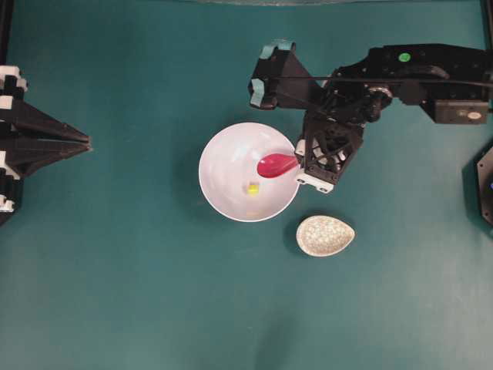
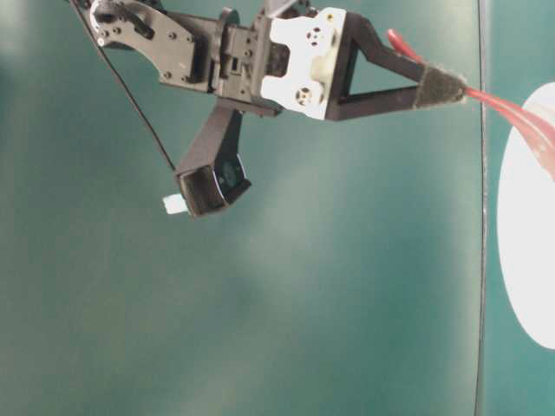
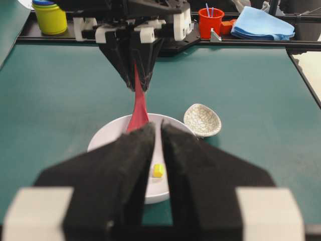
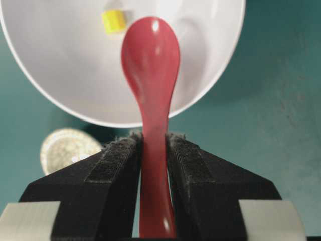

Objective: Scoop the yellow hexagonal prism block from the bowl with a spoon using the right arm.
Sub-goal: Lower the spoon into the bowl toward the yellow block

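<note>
The right claw (image 4: 153, 150) is clamped on the spoon (image 4: 150, 60), poised over the bowl (image 4: 60, 80) at frame top, the yellow hexagonal prism block (image 4: 114, 21) not yet scooped.

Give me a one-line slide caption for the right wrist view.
Glossy pink-red spoon clamped by its handle, scoop over the large white bowl beside the tiny yellow block.

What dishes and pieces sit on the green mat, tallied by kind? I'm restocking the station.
Bowl: 1
Spoon rest: 1
Spoon: 1, held in the right gripper
Yellow block: 1, in the bowl
Total: 4
</note>
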You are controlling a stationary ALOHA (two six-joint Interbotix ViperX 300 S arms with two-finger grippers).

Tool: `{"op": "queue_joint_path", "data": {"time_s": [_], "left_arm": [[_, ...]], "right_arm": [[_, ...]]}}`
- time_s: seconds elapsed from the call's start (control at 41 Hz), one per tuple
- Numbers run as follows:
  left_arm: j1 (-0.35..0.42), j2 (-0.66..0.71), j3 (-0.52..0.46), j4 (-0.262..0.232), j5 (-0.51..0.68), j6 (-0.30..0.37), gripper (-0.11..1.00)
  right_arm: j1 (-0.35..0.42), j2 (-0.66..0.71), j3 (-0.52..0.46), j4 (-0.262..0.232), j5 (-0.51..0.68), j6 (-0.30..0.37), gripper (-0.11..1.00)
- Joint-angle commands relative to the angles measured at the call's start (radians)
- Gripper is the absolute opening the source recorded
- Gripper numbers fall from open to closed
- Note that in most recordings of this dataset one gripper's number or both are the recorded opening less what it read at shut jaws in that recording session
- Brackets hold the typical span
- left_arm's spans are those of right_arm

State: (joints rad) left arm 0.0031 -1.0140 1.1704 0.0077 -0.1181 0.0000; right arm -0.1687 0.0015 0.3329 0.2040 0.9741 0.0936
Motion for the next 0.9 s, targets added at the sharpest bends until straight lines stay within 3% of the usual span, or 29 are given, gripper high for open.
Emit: {"op": "queue_joint_path", "data": {"time_s": [0.0,0.878], "left_arm": [[0.0,0.011,-0.023,0.003,-0.005,0.002,0.14],[0.0,0.011,-0.025,0.009,-0.011,0.006,0.14]], "right_arm": [[0.008,-0.008,-0.034,0.008,0.002,0.002,0.24],[0.025,0.092,-0.152,0.057,0.186,0.0,0.24]]}}
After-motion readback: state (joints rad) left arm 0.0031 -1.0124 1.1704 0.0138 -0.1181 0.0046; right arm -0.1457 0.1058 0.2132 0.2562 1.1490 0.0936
